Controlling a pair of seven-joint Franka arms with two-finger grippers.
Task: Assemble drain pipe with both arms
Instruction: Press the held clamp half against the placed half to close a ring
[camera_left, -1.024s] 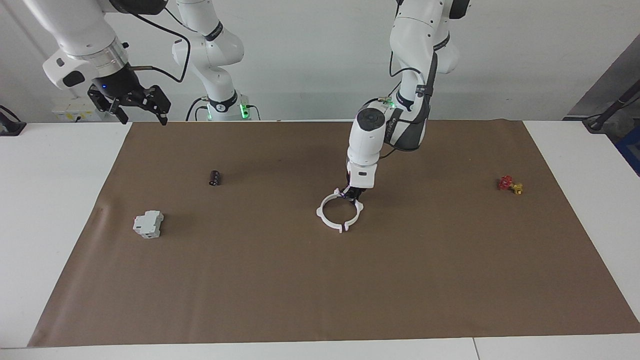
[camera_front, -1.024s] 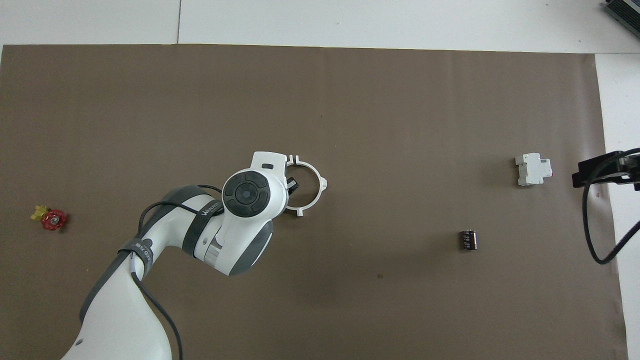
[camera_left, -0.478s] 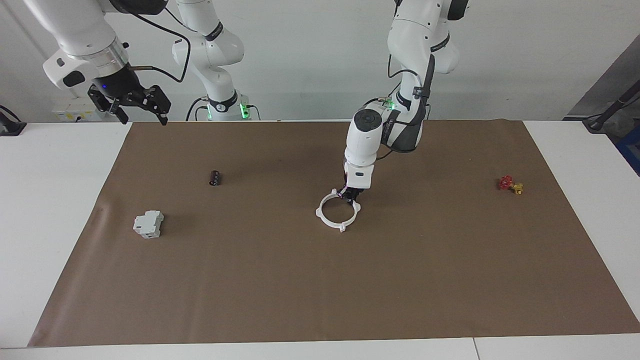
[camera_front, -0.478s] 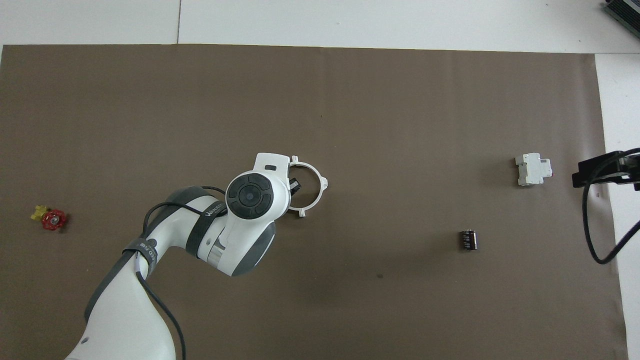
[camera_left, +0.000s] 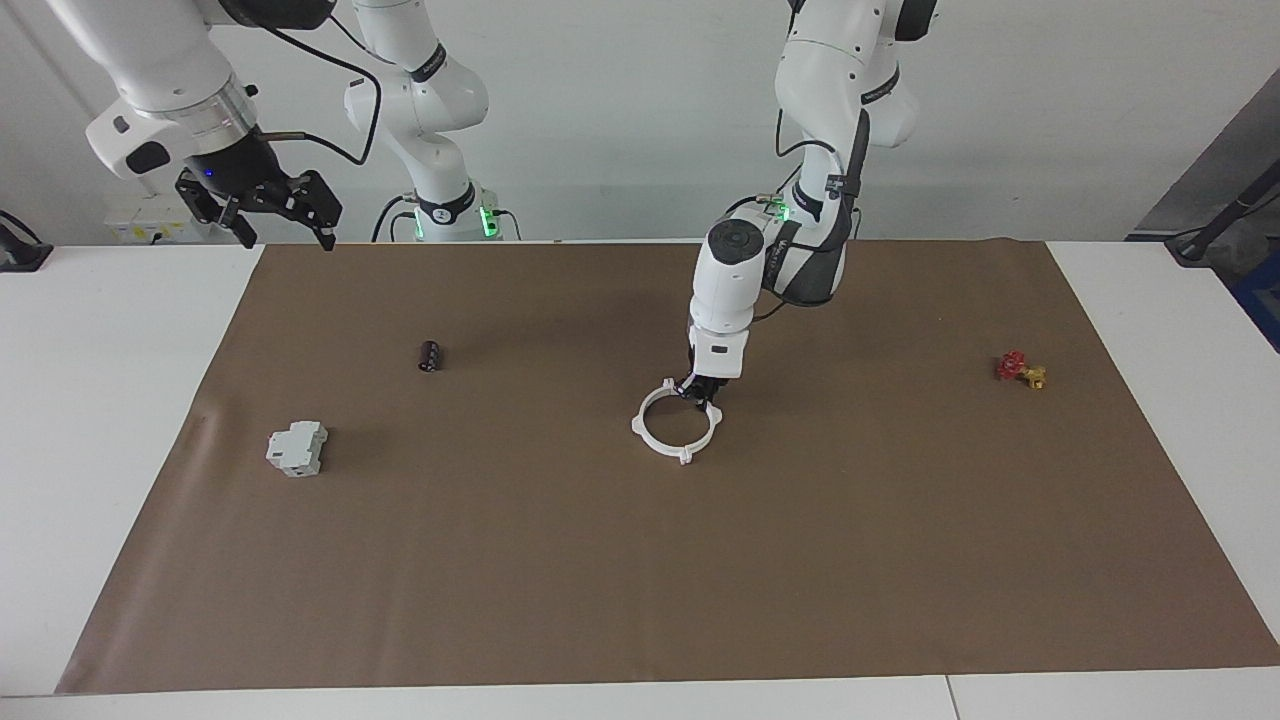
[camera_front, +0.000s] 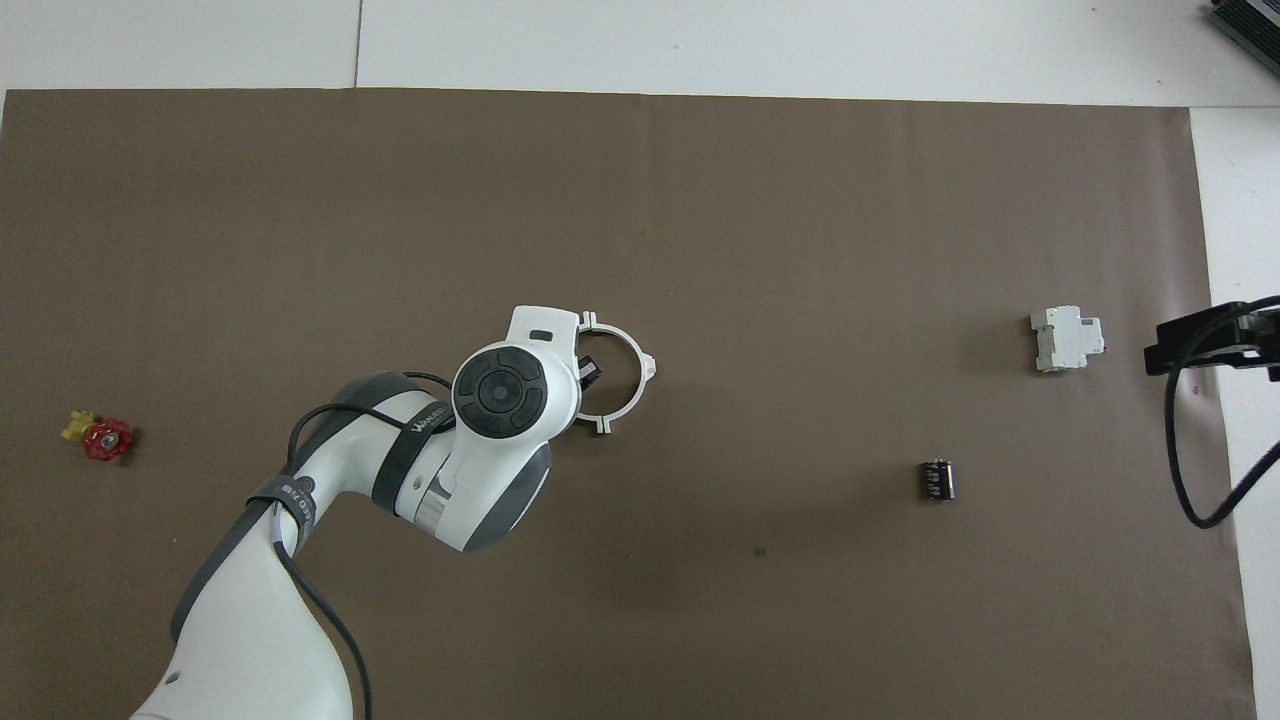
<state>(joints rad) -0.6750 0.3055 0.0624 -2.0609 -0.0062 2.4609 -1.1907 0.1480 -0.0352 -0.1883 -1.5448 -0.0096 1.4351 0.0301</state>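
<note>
About as far from the robots as the ring, well apart from it and toward the right arm's end, the right gripper (camera_left: 281, 222) is held up in the air over the table's (camera_left: 120, 330) white edge, by the middle of the brown mat's side edge. Its fingers are spread, and nothing is held between them; this arm is waiting.

A small dark cylinder (camera_left: 429, 356) is laid on the mat nearer to the robots than the ring and toward the right arm's end of it, well apart from it. A red-and-yellow valve (camera_left: 1020, 369) is set a little nearer to the robots than the ring, well apart toward the left arm's end.

At the mat's middle the ring is laid flat. Its two white halves are brought together into one closed circle, with the end tabs met at two places on the rim. The left gripper (camera_left: 701, 392) is lowered onto the part of the rim toward the left arm's end, with the wrist pointed steeply down. The rim is pinched between its fingers: from overhead one dark finger (camera_front: 588, 372) is seen just inside the ring, while the other is hidden under the wrist.

A grey-white box (camera_left: 297, 448) is placed slightly farther from the robots than the ring, well apart toward the right arm's end. Nothing else is touched by either gripper.
</note>
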